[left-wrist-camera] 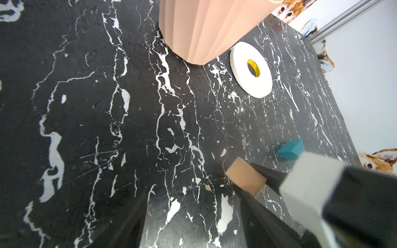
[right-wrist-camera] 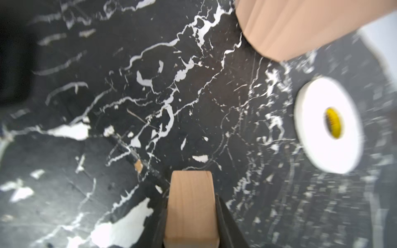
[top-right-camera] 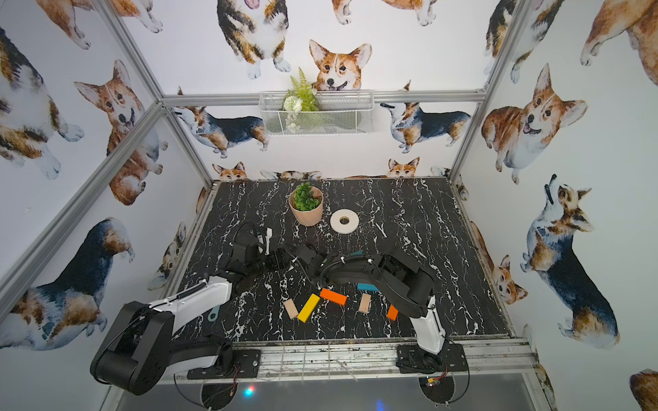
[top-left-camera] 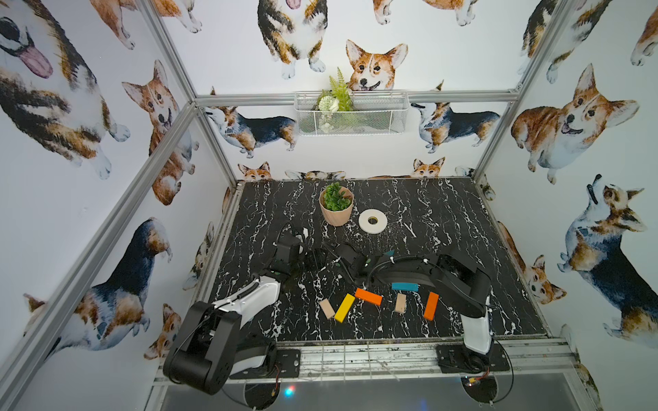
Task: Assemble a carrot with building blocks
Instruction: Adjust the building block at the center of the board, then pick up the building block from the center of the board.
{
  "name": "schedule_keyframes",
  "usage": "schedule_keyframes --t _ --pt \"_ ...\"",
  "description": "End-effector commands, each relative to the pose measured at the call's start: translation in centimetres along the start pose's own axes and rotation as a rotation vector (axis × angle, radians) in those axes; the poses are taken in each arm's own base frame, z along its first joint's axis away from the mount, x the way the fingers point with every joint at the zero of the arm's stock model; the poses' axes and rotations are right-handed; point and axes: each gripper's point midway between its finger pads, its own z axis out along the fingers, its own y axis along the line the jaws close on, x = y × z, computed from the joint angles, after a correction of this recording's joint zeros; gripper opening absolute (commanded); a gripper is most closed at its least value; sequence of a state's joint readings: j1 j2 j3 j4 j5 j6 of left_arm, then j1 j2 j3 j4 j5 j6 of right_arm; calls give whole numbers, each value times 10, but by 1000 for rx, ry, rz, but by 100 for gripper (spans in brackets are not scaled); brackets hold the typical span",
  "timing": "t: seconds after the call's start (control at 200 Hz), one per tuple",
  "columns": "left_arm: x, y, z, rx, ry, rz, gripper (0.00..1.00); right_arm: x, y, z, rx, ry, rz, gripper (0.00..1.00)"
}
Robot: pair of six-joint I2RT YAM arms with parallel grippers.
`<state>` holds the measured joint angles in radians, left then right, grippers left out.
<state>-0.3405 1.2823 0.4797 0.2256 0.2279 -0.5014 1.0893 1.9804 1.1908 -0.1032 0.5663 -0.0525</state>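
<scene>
Where the right gripper [right-wrist-camera: 191, 199] comes to its tip, we see it clenched on a plain-wood piece [right-wrist-camera: 190, 206] — a black finger presses against each side of it. We cannot tell whether the piece touches the table [top-left-camera: 445, 213]. The left gripper [top-left-camera: 314, 257] sits just beside the right one, near the middle of the table. It is released: in its own wrist view two dark fingers stand spread with bare marble between them, holding nothing. That same view shows the clamped piece close by. A blue triangle [left-wrist-camera: 290, 150] lies on the table a little beyond the piece and apart from it.

Moving outward toward the front edge, we find the other building blocks lying loose and flat in both top views:
- a short plain-wood block [top-left-camera: 327, 309]
- a yellow bar [top-left-camera: 344, 308] just beside that block
- an orange bar [top-left-camera: 368, 296] with one end near the yellow bar's far end
- a blue bar [top-left-camera: 405, 286] at the edge of the right arm
- a second short plain-wood block [top-left-camera: 401, 303] just in front of the blue bar
- a second orange bar [top-left-camera: 431, 306] to the right of that block

They lie at different angles and none rests on another — the carrot is not yet assembled.

Farther back stands a potted plant [top-left-camera: 336, 210]. Just to its right a white tape roll [top-left-camera: 372, 221] lies flat, well apart from the blocks at the front.
</scene>
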Motion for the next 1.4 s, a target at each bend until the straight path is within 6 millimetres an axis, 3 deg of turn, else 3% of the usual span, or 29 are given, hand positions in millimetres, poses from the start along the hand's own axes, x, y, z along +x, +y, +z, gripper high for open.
schedule_keyframes --t 0.0,0.17,0.25,0.32,0.491,0.601,0.716,0.836,0.916,0.996,1.076,1.161,1.286,1.392 --pt "-5 4 0 -13 -27 -21 72 1 -43 -3 309 -19 -291 7" --pt "-3 9 1 -15 -23 -52 73 12 -42 8 387 -38 -493 16" --pt "-3 8 2 -8 -21 -58 73 17 -36 14 370 -16 -534 26" --pt "-3 8 2 -5 -19 -58 73 21 -29 16 312 3 -541 42" --pt "-3 8 1 -10 -22 -55 73 23 -21 8 212 10 -500 59" --pt "-4 8 1 -10 -23 -55 73 26 -5 -6 54 1 -467 72" --pt "-4 9 1 -14 -22 -53 73 14 -4 -37 -89 -34 -372 73" --pt "-3 10 2 -16 -17 -53 73 -8 -41 -71 -276 -77 -98 73" --pt "-2 10 4 -16 -11 -55 73 -13 -77 -76 -413 -69 173 61" --pt "-2 10 5 -15 -5 -54 73 -7 -96 -72 -524 -57 326 44" --pt "-1 10 6 -14 0 -53 73 8 -97 -65 -615 -22 382 40" --pt "-1 10 7 -15 2 -53 74 22 -85 -65 -728 -13 381 50" --pt "0 10 8 -9 7 -53 74 39 -74 -53 -711 -98 305 56" --pt "0 10 9 -9 13 -54 73 39 -70 -42 -709 -118 282 57"
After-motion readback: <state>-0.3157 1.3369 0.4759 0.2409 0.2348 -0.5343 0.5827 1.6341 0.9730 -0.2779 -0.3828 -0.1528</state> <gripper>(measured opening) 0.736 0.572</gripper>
